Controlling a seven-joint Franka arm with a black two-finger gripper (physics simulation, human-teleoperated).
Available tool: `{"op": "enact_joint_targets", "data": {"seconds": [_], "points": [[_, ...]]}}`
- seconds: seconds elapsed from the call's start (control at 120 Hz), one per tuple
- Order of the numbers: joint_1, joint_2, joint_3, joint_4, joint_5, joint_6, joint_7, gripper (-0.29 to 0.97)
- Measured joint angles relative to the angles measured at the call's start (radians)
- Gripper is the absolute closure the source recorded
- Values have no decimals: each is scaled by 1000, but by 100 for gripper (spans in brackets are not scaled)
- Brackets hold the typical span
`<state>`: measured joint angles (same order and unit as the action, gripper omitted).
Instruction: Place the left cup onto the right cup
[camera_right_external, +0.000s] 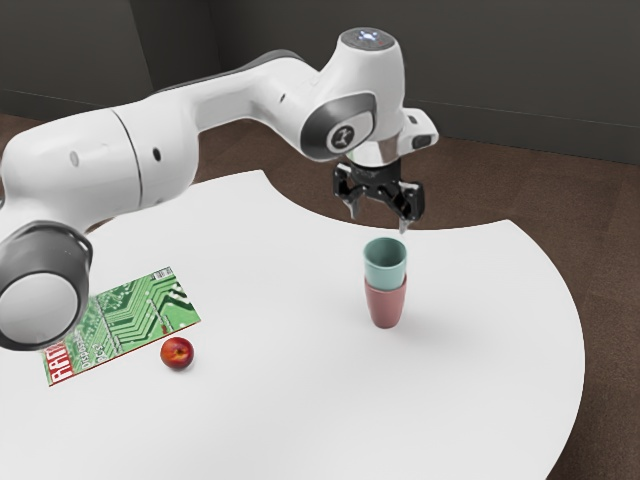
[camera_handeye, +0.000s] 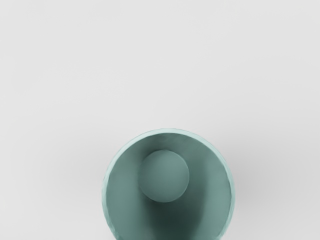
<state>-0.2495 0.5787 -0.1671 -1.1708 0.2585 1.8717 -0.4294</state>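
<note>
A teal cup (camera_right_external: 385, 262) sits upright, nested in the mouth of a dusty-red cup (camera_right_external: 385, 305) on the white table (camera_right_external: 300, 400). My black gripper (camera_right_external: 378, 214) hangs a short way above the teal cup's rim, open, with nothing between its fingers. In the wrist view I look straight down into the teal cup (camera_handeye: 168, 185), its round bottom visible inside; the red cup under it is hidden.
A green circuit-board magazine (camera_right_external: 120, 322) lies near the exterior view's left edge of the table, with a red apple (camera_right_external: 178, 352) beside it. The table's curved edge runs behind the cups and along the exterior view's right.
</note>
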Motion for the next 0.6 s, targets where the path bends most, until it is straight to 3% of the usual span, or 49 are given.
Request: {"op": "enact_joint_targets", "data": {"seconds": [0.308,0.6], "points": [[-16,-234,89,-191,-6,-93,77,1],[-16,-433,186,-421,-71,-101,176,0]]}}
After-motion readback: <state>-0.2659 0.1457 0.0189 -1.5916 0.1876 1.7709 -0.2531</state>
